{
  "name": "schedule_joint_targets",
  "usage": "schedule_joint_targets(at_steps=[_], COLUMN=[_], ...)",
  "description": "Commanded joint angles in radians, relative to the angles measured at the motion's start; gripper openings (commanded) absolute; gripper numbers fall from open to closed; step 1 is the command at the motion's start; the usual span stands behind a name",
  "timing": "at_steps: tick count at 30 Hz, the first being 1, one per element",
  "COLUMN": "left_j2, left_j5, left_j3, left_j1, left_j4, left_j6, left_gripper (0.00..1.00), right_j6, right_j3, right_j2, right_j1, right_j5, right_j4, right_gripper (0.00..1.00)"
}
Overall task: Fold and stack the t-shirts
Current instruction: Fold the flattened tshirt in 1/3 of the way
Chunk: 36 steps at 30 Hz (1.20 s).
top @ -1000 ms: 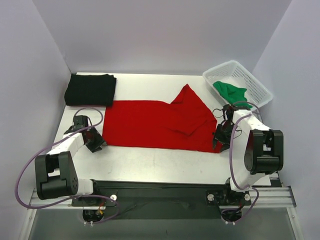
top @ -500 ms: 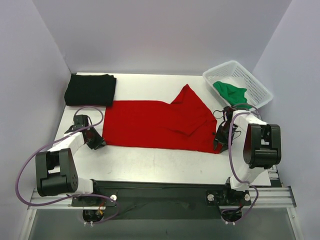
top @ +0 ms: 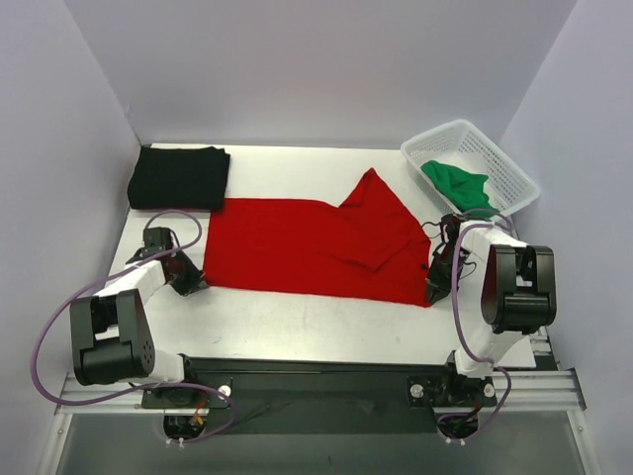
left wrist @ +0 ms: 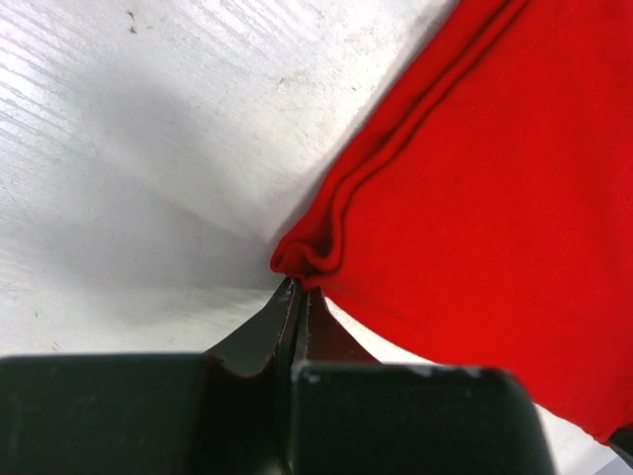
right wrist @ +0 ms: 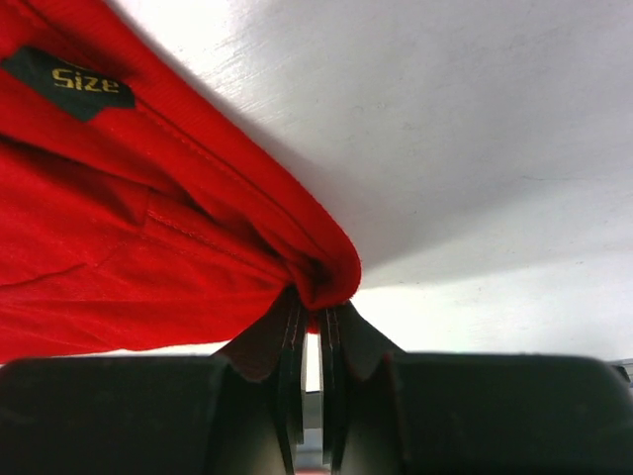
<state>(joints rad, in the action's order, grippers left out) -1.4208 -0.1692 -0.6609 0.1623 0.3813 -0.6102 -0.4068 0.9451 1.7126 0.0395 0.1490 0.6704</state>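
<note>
Fingers on both arms are finishing their approach: over the last second each wrist has been edging inward to a near corner of the red t-shirt [top: 307, 252].

- Left fingers [left wrist: 267, 332] are pressing together, pinching the bunched near-left corner at their tips.
- Right fingers [right wrist: 262, 341] are nearly closed, only a slit showing behind the tips. They are gripping the rolled near-right hem, close to the size label [right wrist: 67, 81].
- The shirt is lying spread across the middle of the worktop [top: 316, 322], no part lifting yet, one flap already turned over toward the far right.
- The black t-shirt [top: 180, 178] is sitting folded at far left.
- The green t-shirt [top: 455, 183] is waiting in the basket [top: 514, 178] at far right.

Judgement: both corners are now secured, so the near edge is looking ready to be pulled a little toward the near side and let go.
</note>
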Motion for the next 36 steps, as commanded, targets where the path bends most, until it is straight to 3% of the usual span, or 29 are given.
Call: schedule_joint_targets(at_steps=[1, 6, 17, 18, 19, 20, 21, 24, 31, 36], left_j2=[-0.040, 0.000, 0.229, 0.238, 0.256, 0.266, 0.279, 0.374, 0.522, 0.498], left_j5=[0.057, 0.102, 0.123, 0.108, 0.097, 0.086, 0.077, 0.091, 0.162, 0.120], left_j3=[0.012, 0.020, 0.112, 0.115, 0.118, 0.122, 0.122, 0.098, -0.008, 0.017], left_j1=[0.016, 0.028, 0.040, 0.039, 0.039, 0.039, 0.039, 0.037, 0.002, -0.130], left_j4=[0.010, 0.053, 0.136, 0.143, 0.159, 0.165, 0.174, 0.215, 0.269, 0.150], left_j6=[0.010, 0.001, -0.063, -0.066, -0.074, -0.079, -0.083, -0.088, -0.051, -0.129], left_gripper=[0.00, 0.00, 0.00, 0.04, 0.17, 0.28, 0.45, 0.61, 0.64, 0.64], right_j6=[-0.004, -0.012, -0.033, -0.033, -0.033, -0.032, -0.032, -0.033, -0.046, -0.070], right_j3=[-0.029, -0.029, -0.040, -0.036, -0.031, -0.025, -0.016, 0.043, 0.225, 0.238], right_j2=[0.019, -0.005, -0.062, -0.067, -0.071, -0.085, -0.094, -0.151, -0.185, -0.081], right_j1=[0.000, 0.000, -0.001, -0.003, -0.004, -0.012, -0.019, -0.070, -0.254, -0.303], right_j5=[-0.094, -0.198, -0.198, -0.193, -0.184, -0.181, -0.180, -0.181, -0.122, 0.032], right_j4=[0.035, 0.084, 0.132, 0.142, 0.149, 0.158, 0.181, 0.234, 0.261, 0.137], right_gripper=[0.00, 0.00, 0.00, 0.02, 0.09, 0.18, 0.36, 0.53, 0.56, 0.47])
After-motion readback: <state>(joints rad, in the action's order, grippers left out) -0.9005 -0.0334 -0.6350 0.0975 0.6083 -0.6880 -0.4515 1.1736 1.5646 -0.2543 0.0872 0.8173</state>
